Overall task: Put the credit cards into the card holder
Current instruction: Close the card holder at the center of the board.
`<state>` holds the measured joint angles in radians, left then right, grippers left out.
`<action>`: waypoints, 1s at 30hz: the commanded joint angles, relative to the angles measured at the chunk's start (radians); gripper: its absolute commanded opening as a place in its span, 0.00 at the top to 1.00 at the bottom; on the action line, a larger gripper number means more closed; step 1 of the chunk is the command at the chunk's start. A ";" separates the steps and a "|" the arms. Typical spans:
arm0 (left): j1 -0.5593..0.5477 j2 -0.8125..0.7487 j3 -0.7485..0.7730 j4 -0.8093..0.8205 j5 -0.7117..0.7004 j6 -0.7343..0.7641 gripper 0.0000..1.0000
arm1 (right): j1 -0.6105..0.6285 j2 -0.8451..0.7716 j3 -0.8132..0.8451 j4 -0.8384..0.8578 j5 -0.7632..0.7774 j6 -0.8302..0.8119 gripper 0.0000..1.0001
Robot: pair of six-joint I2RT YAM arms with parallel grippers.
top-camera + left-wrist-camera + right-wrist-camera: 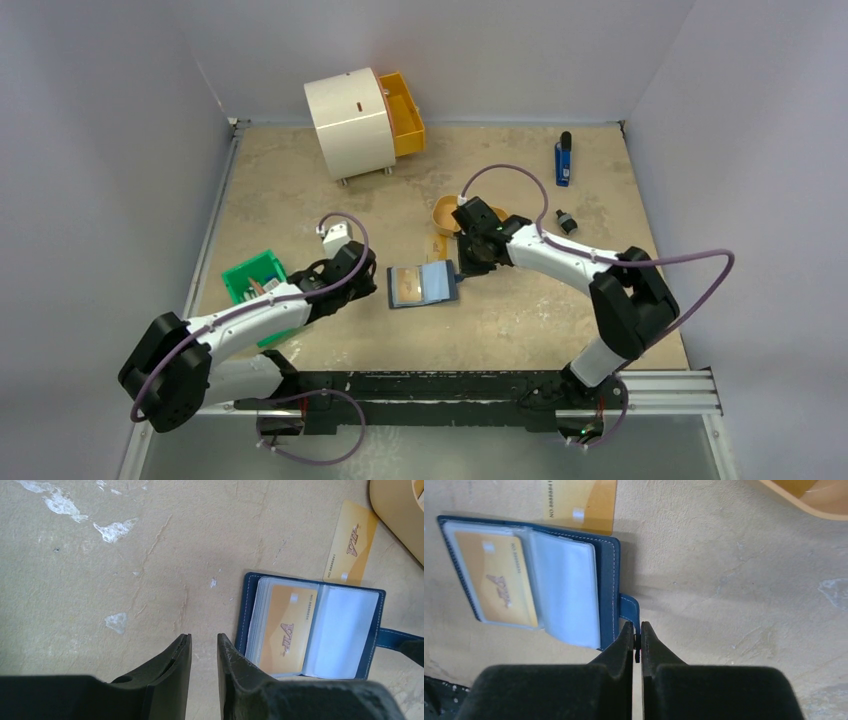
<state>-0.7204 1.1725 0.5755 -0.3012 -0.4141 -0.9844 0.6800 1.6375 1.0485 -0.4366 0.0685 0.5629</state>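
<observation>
My right gripper [636, 632] is pressed together, pinching the end of the wallet's [608, 570] snap tab [628, 607]. The wallet lies open, ahead and left of those fingertips, with a sleeved card [499, 580] inside. A loose card [579, 500] lies on the table [749, 580] just beyond it. My left gripper [204, 642] is slightly spread and empty, and the wallet is just to its right.

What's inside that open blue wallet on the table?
The wallet holds one yellow card behind clear plastic; the neighbouring sleeve looks empty. Any cards in sleeves stacked underneath are covered.
</observation>
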 commanded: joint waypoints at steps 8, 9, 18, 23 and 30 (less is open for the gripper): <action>-0.002 0.001 -0.030 0.074 0.059 0.003 0.78 | 0.001 -0.254 -0.022 -0.130 -0.063 -0.155 1.00; -0.001 0.002 -0.032 0.079 0.066 0.003 0.78 | 0.003 -0.276 -0.024 -0.133 -0.100 -0.164 1.00; -0.001 0.028 -0.060 0.125 0.120 0.000 0.79 | 0.035 -0.373 -0.029 -0.029 -0.381 -0.162 1.00; -0.003 0.045 -0.075 0.148 0.147 -0.001 0.80 | 0.048 -0.301 -0.006 0.017 -0.386 -0.151 1.00; -0.002 0.054 -0.097 0.170 0.160 -0.013 0.80 | 0.057 -0.118 0.008 0.113 -0.348 -0.086 1.00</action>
<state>-0.7212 1.2285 0.4892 -0.1799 -0.2642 -0.9855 0.7311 1.4567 1.0206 -0.4026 -0.2832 0.4362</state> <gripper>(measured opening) 0.201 0.024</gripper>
